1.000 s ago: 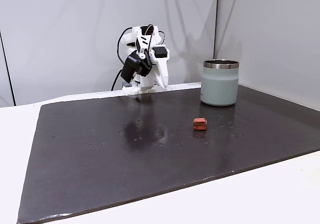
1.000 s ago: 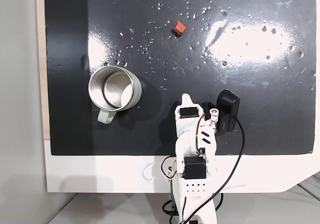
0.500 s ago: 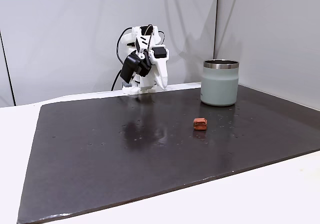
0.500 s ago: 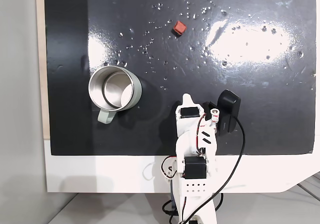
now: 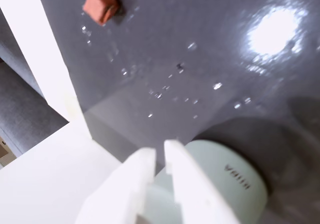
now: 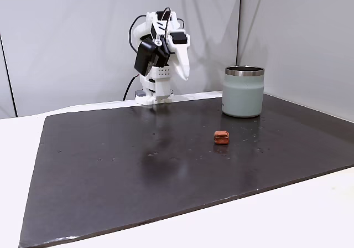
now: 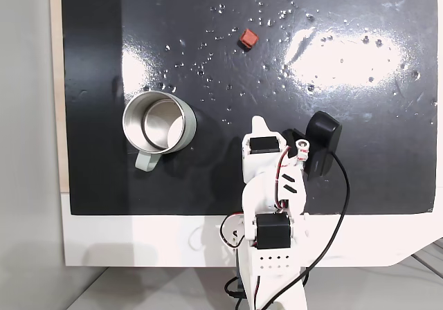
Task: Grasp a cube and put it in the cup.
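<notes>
- I see the cube (image 6: 221, 137), a small matte reddish-brown block, on the glossy dark table (image 6: 110, 170) mid-surface.
- The cup (image 6: 243, 91) stands upright, steel-rimmed.
- My white plastic claw (image 5: 159, 160) is nearly closed, empty.

the glossy black table (image 6: 166, 170) lies bare between the white arm's base and the tiny reddish-brown cube (image 6: 221, 137), so the way to it is open. the squat pale grey-green cup with a steel rim (image 6: 243, 92) stands well apart from the cube, off to the right in a fixed view, its mouth (image 7: 154, 121) uncovered.
</notes>
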Action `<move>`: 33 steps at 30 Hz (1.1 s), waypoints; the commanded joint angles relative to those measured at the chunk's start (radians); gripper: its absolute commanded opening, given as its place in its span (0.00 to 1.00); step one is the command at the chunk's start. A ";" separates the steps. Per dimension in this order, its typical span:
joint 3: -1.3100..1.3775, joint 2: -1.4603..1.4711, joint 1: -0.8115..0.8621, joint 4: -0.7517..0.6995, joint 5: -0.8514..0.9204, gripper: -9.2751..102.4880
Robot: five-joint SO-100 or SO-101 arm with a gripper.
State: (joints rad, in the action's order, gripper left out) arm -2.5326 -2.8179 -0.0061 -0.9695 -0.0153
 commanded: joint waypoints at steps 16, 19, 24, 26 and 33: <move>0.936 0.847 -0.071 -0.216 -0.147 0.08; 1.040 0.953 -0.067 -0.275 -0.147 0.08; 1.221 1.141 -0.058 -0.377 -0.195 0.08; 1.296 1.216 -0.055 -0.419 -0.235 0.08; 1.482 1.410 -0.015 -0.514 -0.313 0.08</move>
State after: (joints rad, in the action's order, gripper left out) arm -1.1413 -1.4251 -0.0414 -1.4696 -0.3099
